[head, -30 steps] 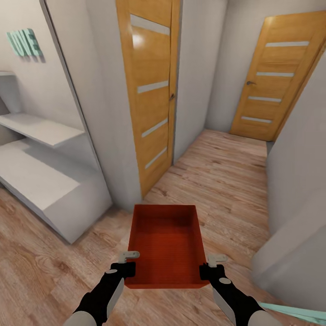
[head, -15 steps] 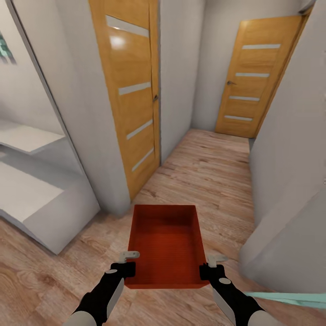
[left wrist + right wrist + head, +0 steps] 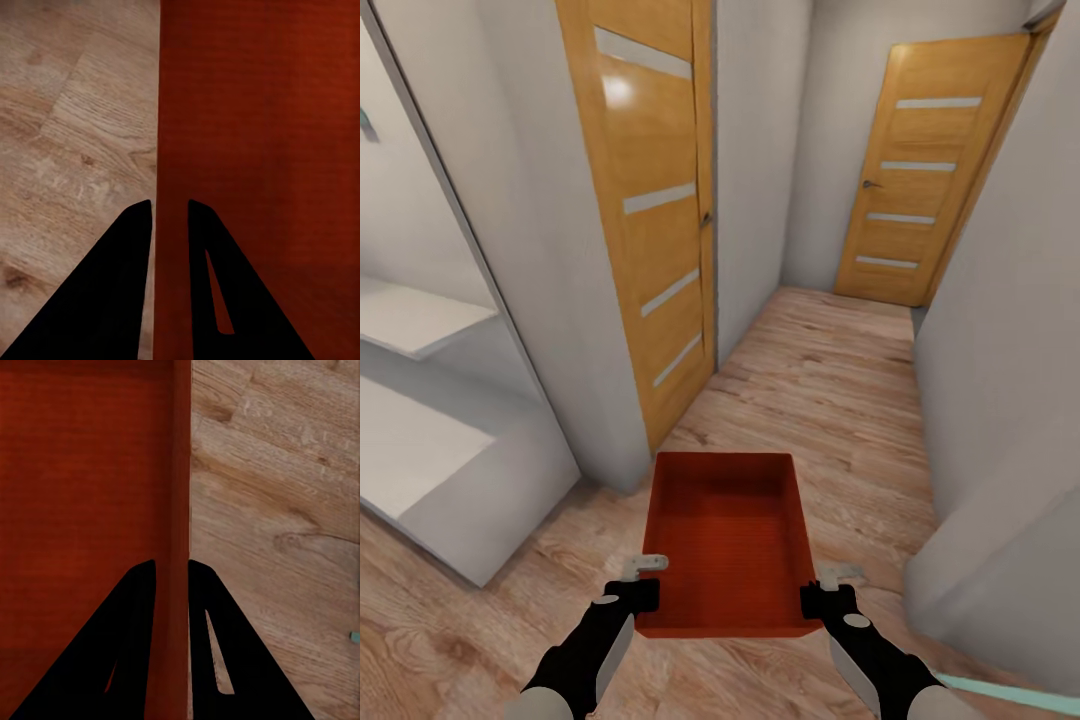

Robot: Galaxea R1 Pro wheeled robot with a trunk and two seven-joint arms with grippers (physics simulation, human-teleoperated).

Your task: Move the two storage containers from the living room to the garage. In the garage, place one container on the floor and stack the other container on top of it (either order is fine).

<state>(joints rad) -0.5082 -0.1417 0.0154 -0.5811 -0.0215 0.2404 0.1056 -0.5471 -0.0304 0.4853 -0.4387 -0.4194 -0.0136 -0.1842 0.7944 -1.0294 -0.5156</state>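
— Between the two arms, low at six o'clock of the head view, where was the storage container (image 3: pixel 725 540)?

— Carried level over the wood-plank floor (image 3: pixel 840 400). The left gripper (image 3: pixel 643 585) had its fingers clenched on the container's left wall, one finger (image 3: pixel 120 292) outside and one inside. The right gripper (image 3: pixel 828 590) pinched the right wall the same way, its fingers (image 3: pixel 127 652) astride the thin rim.

— What had changed in the last second?

— The whole view had shifted: the white shelves (image 3: pixel 420 400) had slid off toward nine o'clock, the near door (image 3: pixel 650 200) had moved toward eleven o'clock, and the far door (image 3: pixel 915 170) sat at one o'clock. That was the camera moving with the base; the container kept its place between the hands.

— And for the task?

— I judged it a transit step: the robot was turning into the corridor with one container, on plank flooring and not yet in the garage, so nothing was placed.
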